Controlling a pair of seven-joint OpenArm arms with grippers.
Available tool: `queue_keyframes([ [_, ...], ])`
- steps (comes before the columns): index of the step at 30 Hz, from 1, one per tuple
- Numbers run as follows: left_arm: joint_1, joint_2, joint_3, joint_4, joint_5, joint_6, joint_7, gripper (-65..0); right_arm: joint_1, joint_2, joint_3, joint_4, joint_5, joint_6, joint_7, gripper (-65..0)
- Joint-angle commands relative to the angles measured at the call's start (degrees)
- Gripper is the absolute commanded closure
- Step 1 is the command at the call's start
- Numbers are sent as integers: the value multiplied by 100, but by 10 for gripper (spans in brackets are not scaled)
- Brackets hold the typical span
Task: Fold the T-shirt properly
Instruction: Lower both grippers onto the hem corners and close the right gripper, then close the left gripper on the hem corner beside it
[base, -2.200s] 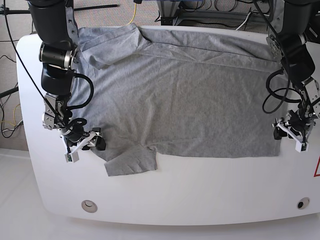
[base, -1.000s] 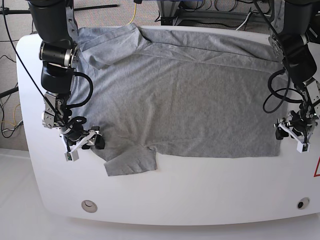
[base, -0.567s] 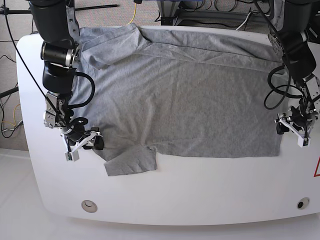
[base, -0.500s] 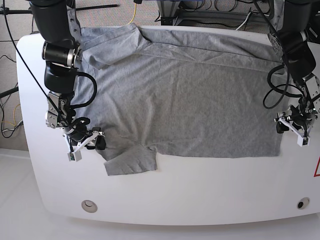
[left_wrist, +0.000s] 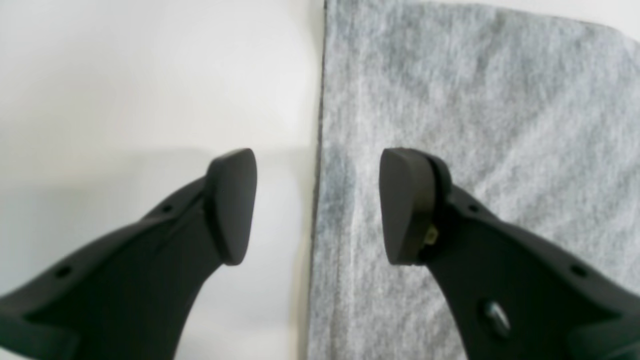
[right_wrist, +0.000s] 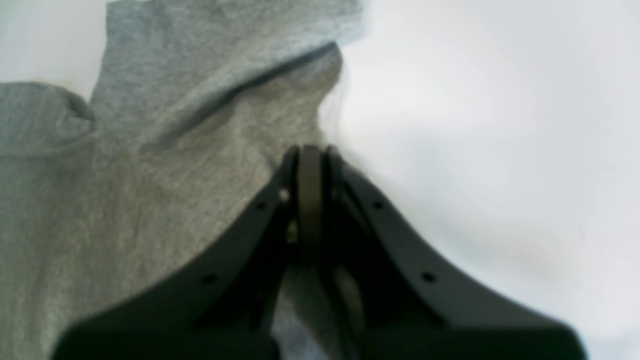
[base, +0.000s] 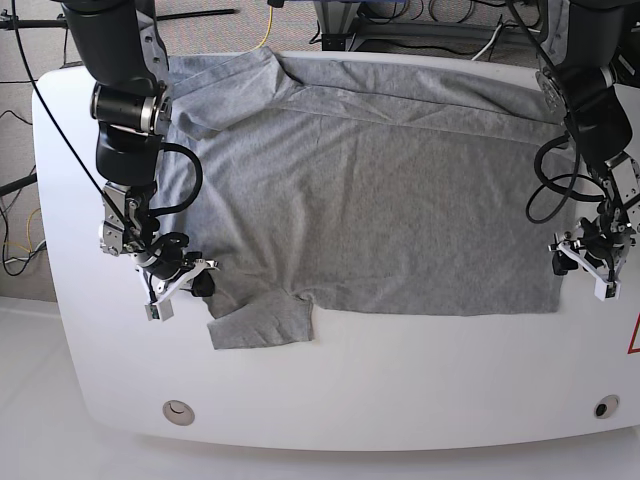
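Observation:
The light grey T-shirt (base: 370, 200) lies spread flat on the white table, one short sleeve (base: 262, 322) pointing toward the front edge. At the shirt's left border in the base view, my right gripper (base: 188, 287) is down on the cloth. In the right wrist view that gripper (right_wrist: 310, 152) is shut, its tips pinching the T-shirt (right_wrist: 175, 150) at its edge, with the cloth ridged up beside them. My left gripper (base: 583, 265) is at the shirt's right border. It (left_wrist: 317, 205) stands open astride the T-shirt (left_wrist: 475, 100) edge, one finger (left_wrist: 230, 205) over bare table and the other finger (left_wrist: 405, 205) over cloth.
The white table (base: 400, 390) has rounded corners and two small round fittings (base: 179, 410) (base: 605, 407) near its front edge. Cables and stand legs (base: 400, 20) lie on the floor behind the table. A red mark (base: 635, 335) shows at the right border.
My right gripper has closed from open to shut on the shirt's edge and shifted slightly inward over the cloth. The left gripper has stayed open, hardly moving.

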Motion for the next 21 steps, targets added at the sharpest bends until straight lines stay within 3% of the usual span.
queue_keyframes([
  [1, -159, -115, -13, 125, -53, 22, -160, -364, 110, 89, 1, 52, -110, 45, -73, 0],
  [21, -236, 16, -25, 29, -49, 69, -270, -366, 75, 82, -19, 102, -103, 70, -126, 0],
])
